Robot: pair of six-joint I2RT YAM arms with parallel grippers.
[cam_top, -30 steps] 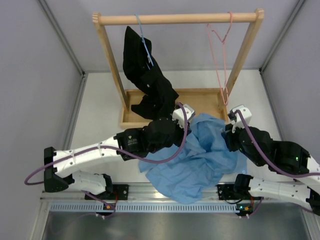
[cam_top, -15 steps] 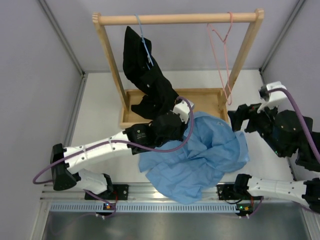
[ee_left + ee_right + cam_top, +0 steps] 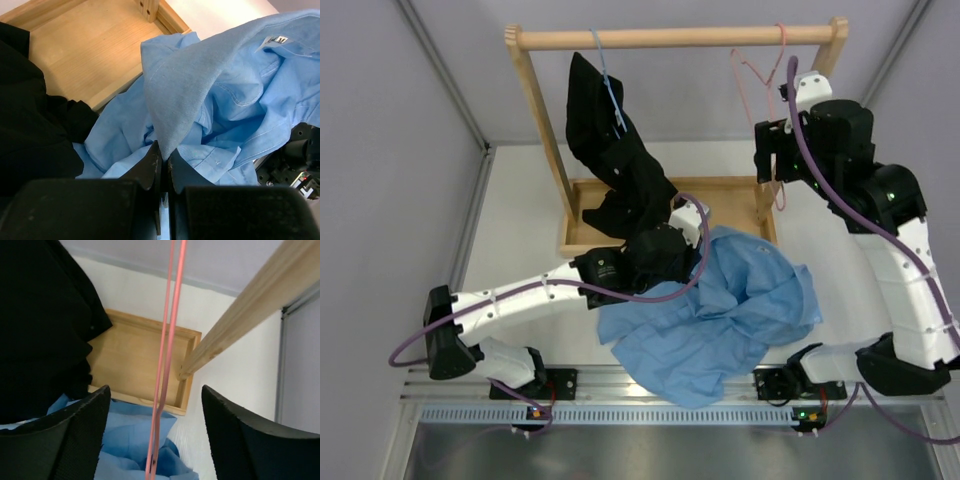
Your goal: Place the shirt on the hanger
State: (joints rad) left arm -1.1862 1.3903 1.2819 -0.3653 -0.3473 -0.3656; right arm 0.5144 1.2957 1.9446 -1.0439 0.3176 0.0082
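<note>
The light blue shirt (image 3: 720, 310) lies crumpled on the table in front of the rack. My left gripper (image 3: 165, 159) is shut on a fold of the shirt (image 3: 180, 95) near its collar, and in the top view it (image 3: 692, 238) is at the shirt's back edge. The pink hanger (image 3: 752, 85) hangs by its hook from the rack's bar at the right. My right gripper (image 3: 770, 150) is raised beside it and open. In the right wrist view the hanger's wires (image 3: 167, 340) run down between the spread fingers of my right gripper (image 3: 155, 392), touching neither.
A wooden rack (image 3: 675, 38) stands at the back on a wooden base tray (image 3: 720, 195). A black shirt (image 3: 615, 160) hangs on a light-blue hanger (image 3: 605, 70) at the bar's left. The rack's right post (image 3: 240, 320) is close to my right gripper. Grey walls enclose the sides.
My right arm has lifted off the shirt on the table and swung up and back to the pink hanger. My left gripper still holds the shirt, shifted slightly.
</note>
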